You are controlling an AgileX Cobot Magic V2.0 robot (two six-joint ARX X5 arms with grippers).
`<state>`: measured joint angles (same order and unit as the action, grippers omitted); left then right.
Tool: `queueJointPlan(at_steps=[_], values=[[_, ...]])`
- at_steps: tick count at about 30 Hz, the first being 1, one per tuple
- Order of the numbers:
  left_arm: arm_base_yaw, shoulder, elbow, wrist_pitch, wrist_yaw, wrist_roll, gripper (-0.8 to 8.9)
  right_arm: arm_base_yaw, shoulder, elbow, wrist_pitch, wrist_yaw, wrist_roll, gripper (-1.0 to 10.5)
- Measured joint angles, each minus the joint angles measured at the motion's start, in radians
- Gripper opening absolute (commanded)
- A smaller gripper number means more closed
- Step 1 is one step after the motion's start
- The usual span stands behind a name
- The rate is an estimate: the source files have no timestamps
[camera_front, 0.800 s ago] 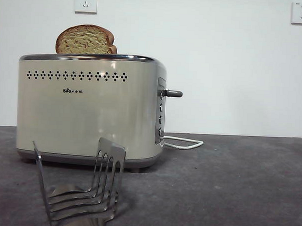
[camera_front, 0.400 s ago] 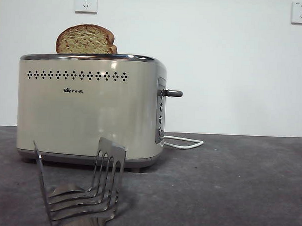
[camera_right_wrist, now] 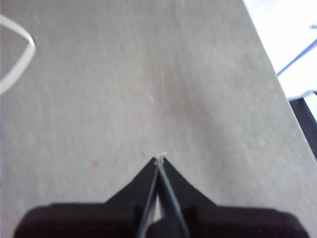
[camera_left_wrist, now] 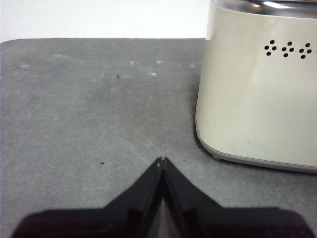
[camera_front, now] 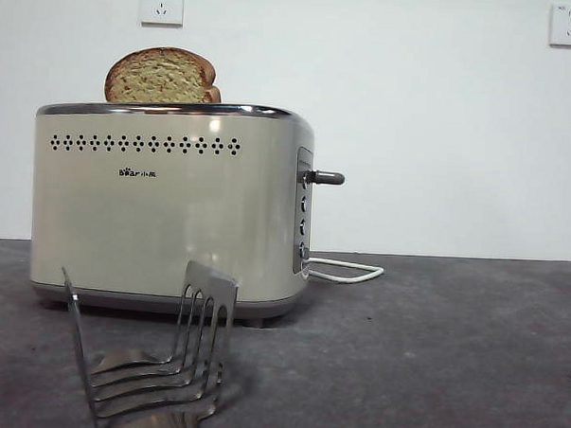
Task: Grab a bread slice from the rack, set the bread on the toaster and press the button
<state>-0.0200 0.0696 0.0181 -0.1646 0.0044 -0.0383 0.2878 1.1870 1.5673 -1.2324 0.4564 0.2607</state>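
At the left of the front view we see the rack (camera_front: 151, 360), thin shiny silver metal with arch-topped slotted dividers, standing empty on the rough dark grey bench (camera_front: 431, 353) just in front of the toaster (camera_front: 167, 209). The toaster is a big, smooth, cream-beige body with rounded corners, a chrome top rim, a row of small dots and a grey side panel carrying a dark lever (camera_front: 325, 178). The slice of bread (camera_front: 163, 75), dark-crusted with a speckled tan crumb and a domed top, stands upright in the toaster's top, its upper half showing. A white cord (camera_front: 345, 270) loops on the bench to the right. Compared with half a second ago, we find nothing moved. Our left gripper (camera_left_wrist: 162, 161) hangs over bare bench beside the toaster's corner, jaws pressed together on nothing; our right gripper (camera_right_wrist: 159, 159) hangs over bare bench near the cord, jaws likewise together.
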Motion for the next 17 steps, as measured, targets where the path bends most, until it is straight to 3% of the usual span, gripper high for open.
queueJointPlan(at_steps=[4, 12, 17], values=[[0.000, 0.001, 0.000, 0.000, 0.000, 0.000, -0.04, -0.022, -0.204, -0.254, 0.283, -0.001, -0.039, 0.0], [0.000, 0.002, 0.000, 0.000, 0.000, 0.000, -0.04, -0.132, -0.726, -0.929, 0.933, 0.001, -0.114, 0.0], [0.000, 0.002, 0.000, 0.000, 0.000, 0.000, -0.04, -0.168, -0.947, -1.236, 1.121, -0.159, -0.197, 0.0]])
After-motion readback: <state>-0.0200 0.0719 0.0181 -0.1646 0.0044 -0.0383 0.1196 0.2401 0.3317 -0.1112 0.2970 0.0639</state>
